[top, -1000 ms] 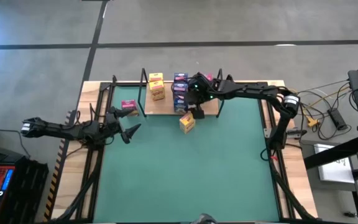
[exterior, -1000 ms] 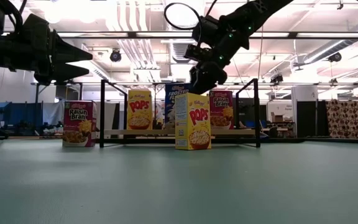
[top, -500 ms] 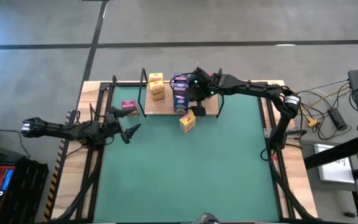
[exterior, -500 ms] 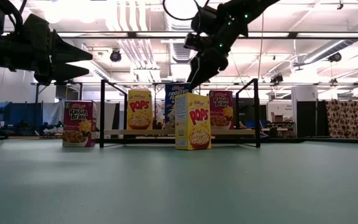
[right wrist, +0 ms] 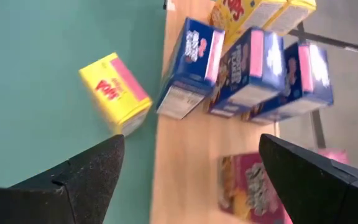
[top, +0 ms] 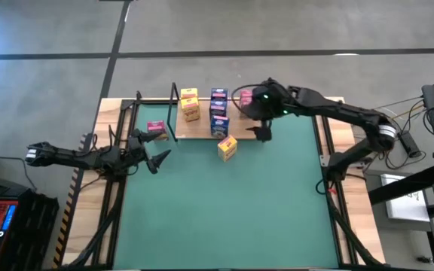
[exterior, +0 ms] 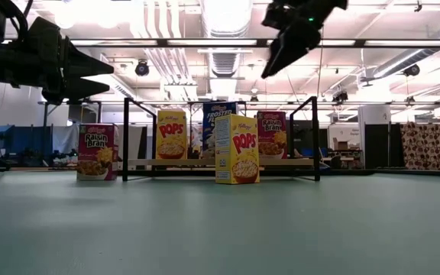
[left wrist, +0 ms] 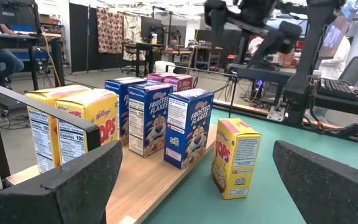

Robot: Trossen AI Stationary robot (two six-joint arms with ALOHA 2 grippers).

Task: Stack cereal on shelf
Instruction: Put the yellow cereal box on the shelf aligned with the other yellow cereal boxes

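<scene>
Yellow cereal box [top: 227, 147] stands upright beside the shelf [top: 202, 128].

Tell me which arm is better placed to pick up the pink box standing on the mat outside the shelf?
The left. Its open left gripper hovers close to the pink box beside the shelf, while the open right gripper hangs beyond the shelf's other end.

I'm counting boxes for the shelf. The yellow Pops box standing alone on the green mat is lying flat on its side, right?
Not quite. The yellow Pops box on the green mat is standing upright, not lying flat; the low view shows it.
</scene>
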